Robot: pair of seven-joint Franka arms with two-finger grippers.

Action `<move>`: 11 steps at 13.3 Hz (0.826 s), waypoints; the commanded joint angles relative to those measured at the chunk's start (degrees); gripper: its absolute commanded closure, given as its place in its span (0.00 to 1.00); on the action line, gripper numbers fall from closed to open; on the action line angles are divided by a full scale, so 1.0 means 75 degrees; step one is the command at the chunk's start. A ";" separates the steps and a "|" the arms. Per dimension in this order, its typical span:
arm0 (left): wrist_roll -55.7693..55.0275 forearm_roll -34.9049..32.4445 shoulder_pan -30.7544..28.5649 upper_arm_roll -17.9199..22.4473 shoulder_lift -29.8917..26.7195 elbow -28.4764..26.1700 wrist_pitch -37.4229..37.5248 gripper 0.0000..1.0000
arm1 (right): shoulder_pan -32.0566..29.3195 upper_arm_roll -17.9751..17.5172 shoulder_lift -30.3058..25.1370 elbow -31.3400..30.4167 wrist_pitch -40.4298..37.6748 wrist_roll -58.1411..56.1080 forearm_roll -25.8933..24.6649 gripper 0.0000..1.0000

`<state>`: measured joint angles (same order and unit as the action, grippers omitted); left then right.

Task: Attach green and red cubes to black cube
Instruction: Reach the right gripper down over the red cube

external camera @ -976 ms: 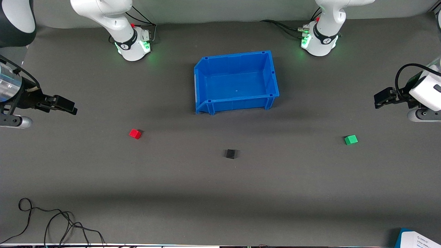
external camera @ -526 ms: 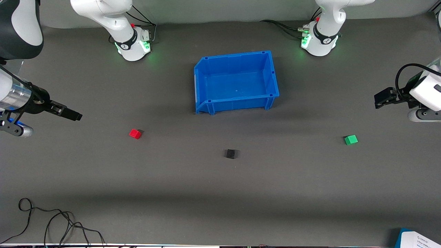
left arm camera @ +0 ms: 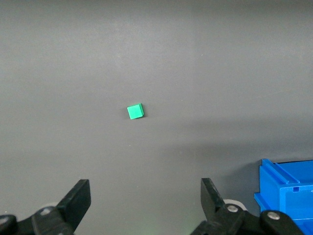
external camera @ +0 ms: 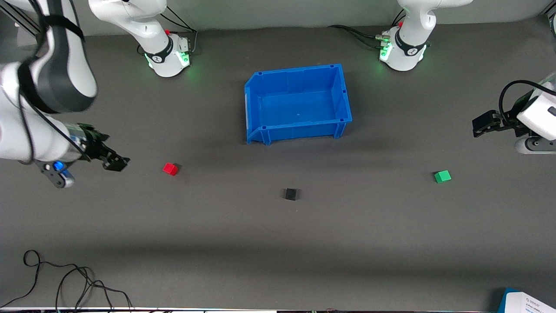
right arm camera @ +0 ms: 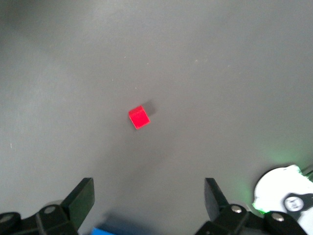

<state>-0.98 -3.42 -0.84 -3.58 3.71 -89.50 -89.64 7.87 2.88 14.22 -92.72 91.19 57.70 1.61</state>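
Right gripper (external camera: 116,163) moved in from the desk's edge since a second ago, closer to the red cube (external camera: 170,168), jaws wide open, holding nothing. Left gripper (external camera: 480,124) stayed put over the desk near the green cube (external camera: 442,176), jaws wide open, empty too. Black cube (external camera: 291,194) sat between the two, nearer the camera than the bin (external camera: 297,132). Only seen in front view: black cube. Cubes unmoved.
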 commanded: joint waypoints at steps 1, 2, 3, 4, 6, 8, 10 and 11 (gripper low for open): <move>0.0107 0.0092 0.0018 0.0044 -0.0061 -0.0019 -0.0072 0.00 | 0.0029 0.0027 -0.0160 -0.1237 0.1474 0.1185 -0.0015 0.01; 0.0107 0.0092 0.0018 0.0044 -0.0061 -0.0019 -0.0072 0.00 | 0.0087 0.0027 -0.0265 -0.1869 0.2340 0.1584 -0.0026 0.01; 0.0107 0.0092 0.0018 0.0044 -0.0061 -0.0019 -0.0072 0.00 | 0.0203 0.0050 -0.0301 -0.2316 0.2918 0.1901 -0.0027 0.01; 0.0107 0.0092 0.0018 0.0044 -0.0061 -0.0019 -0.0072 0.00 | 0.0228 0.0050 -0.0302 -0.2541 0.3202 0.2252 -0.0027 0.01; 0.0107 0.0092 0.0018 0.0044 -0.0061 -0.0019 -0.0072 0.00 | 0.0275 0.0050 -0.0278 -0.3091 0.3752 0.2863 -0.0038 0.01; 0.0107 0.0092 0.0018 0.0044 -0.0061 -0.0008 -0.0072 0.00 | 0.0275 0.0073 -0.0267 -0.3794 0.4443 0.2878 -0.0120 0.01; 0.0107 0.0092 0.0018 0.0044 -0.0061 -0.0008 -0.0072 0.00 | 0.0240 0.0085 -0.0127 -0.4195 0.4809 0.2014 -0.0634 0.01; 0.0107 0.0092 0.0018 0.0044 -0.0061 -0.0008 -0.0072 0.00 | 0.0228 0.0085 -0.0033 -0.4207 0.4914 0.1720 -0.0717 0.01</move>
<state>-0.98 -3.25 -0.84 -3.57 3.71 -89.49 -89.66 9.36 3.12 14.55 -121.80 125.59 74.64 -1.50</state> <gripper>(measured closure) 0.000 0.004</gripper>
